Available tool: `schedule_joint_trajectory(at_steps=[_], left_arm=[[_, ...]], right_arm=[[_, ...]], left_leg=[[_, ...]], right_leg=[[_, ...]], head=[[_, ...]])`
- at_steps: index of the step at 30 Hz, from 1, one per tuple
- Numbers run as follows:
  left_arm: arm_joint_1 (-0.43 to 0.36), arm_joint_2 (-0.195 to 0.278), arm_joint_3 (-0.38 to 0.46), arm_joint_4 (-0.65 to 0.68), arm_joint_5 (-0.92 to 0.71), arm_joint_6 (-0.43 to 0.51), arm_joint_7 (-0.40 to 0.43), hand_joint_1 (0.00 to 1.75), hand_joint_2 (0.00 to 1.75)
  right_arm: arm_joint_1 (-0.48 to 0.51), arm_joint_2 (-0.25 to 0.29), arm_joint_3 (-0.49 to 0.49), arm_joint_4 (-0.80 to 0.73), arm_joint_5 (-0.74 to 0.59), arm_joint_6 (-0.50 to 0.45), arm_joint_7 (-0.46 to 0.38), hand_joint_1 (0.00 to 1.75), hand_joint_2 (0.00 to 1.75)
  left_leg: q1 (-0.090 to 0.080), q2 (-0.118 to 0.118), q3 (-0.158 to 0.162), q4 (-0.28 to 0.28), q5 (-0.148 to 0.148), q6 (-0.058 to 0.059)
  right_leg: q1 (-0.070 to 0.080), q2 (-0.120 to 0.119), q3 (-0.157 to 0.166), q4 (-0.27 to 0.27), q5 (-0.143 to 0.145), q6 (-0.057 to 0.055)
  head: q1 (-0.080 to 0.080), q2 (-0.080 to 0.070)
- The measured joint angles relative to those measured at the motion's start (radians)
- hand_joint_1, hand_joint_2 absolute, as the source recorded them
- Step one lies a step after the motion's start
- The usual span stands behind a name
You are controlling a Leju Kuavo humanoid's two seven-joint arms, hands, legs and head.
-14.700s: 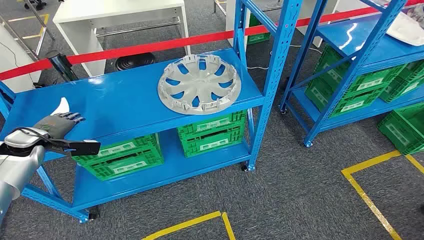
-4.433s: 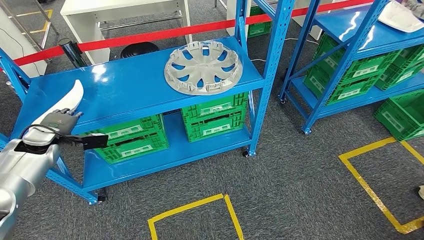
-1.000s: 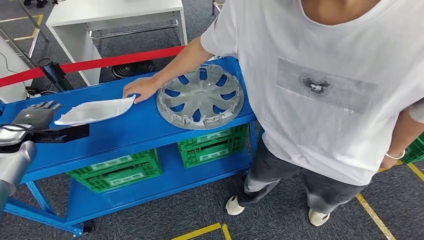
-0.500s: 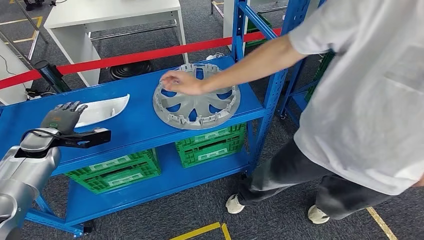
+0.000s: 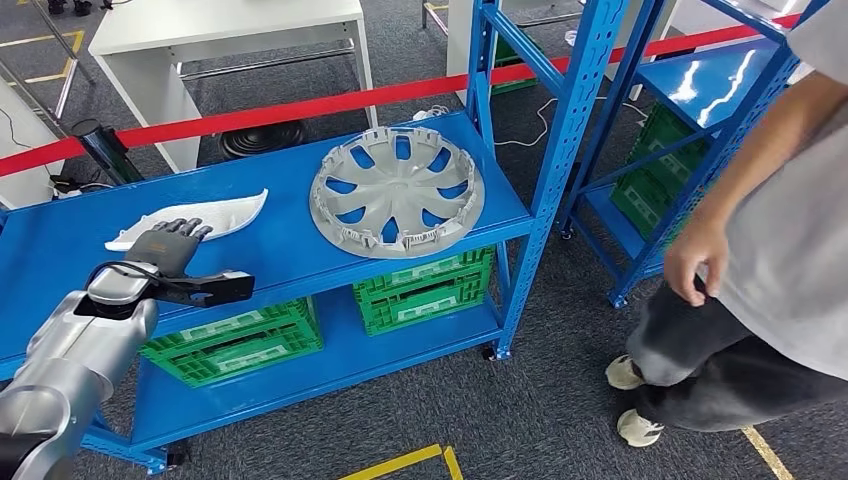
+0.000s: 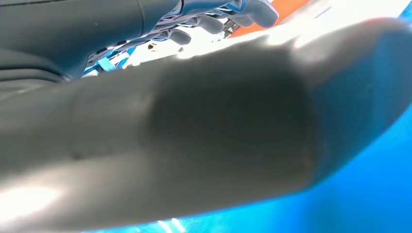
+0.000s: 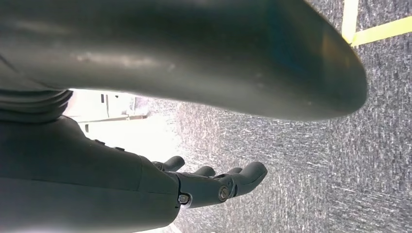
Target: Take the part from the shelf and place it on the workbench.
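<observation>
A white curved part (image 5: 205, 213) lies on the top board of the blue shelf (image 5: 290, 245), left of a silver wheel cover (image 5: 397, 190). My left hand (image 5: 165, 250) reaches over the shelf's front edge, fingers spread and tips at the part's near edge, wrist camera stuck out to the right. It grips nothing. The left wrist view looks past the thick thumb (image 6: 194, 136) to the darker fingers (image 6: 243, 12), held apart. My right hand (image 7: 145, 189) hangs over grey carpet with its fingers (image 7: 243, 177) loosely extended and nothing in them.
Green crates (image 5: 240, 335) (image 5: 425, 285) sit on the lower board. A person (image 5: 770, 270) stands at the right, beside a second blue shelf (image 5: 700, 90). A red barrier tape (image 5: 300, 100) runs behind, with a white table (image 5: 220, 20) beyond. Yellow tape (image 5: 400, 462) marks the floor.
The person laid the white part on the shelf, touched the wheel cover, then stepped away to the right. My left hand has moved right, up to the part.
</observation>
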Motion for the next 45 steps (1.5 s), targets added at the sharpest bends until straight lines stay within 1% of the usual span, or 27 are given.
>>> schedule_joint_trajectory(at_steps=[12,18,22,34,45], left_arm=[[-0.002,-0.004,-0.022,0.007,-0.007,-0.015,0.014,0.0,0.0],[-0.007,0.004,-0.027,0.008,-0.004,-0.002,0.03,0.0,0.0],[-0.023,0.01,-0.026,0.008,-0.003,-0.012,0.048,0.0,1.75],[-0.035,0.004,-0.019,0.021,-0.001,-0.058,0.054,0.0,1.75],[-0.034,-0.007,-0.018,0.025,-0.001,-0.056,0.068,0.0,1.75]], right_arm=[[0.0,0.0,-0.01,0.0,0.007,0.0,0.0,0.0,0.0],[0.0,0.0,-0.009,0.0,0.019,0.003,0.0,0.0,0.0],[0.0,0.0,-0.009,0.0,0.022,0.005,0.0,0.0,0.0],[0.0,0.0,-0.01,0.0,0.021,0.002,0.0,0.0,0.0],[-0.001,0.0,-0.01,0.0,0.019,0.001,0.0,0.0,0.0]], left_leg=[[0.0,0.0,0.0,0.0,0.0,0.0],[0.0,0.0,0.0,0.0,0.0,0.0],[0.0,0.0,0.0,0.0,0.0,0.0],[0.0,0.0,0.0,0.0,0.0,0.0],[0.0,0.0,0.0,0.0,0.0,0.0]], right_leg=[[0.0,0.0,0.0,0.0,0.0,0.0],[0.0,0.0,0.0,0.0,0.0,0.0],[0.0,0.0,0.0,0.0,0.0,0.0],[0.0,0.0,0.0,0.0,0.0,0.0],[0.0,0.0,0.0,0.0,0.0,0.0]], head=[[0.0,0.0],[0.0,0.0],[0.0,0.0],[0.0,0.0],[0.0,0.0]])
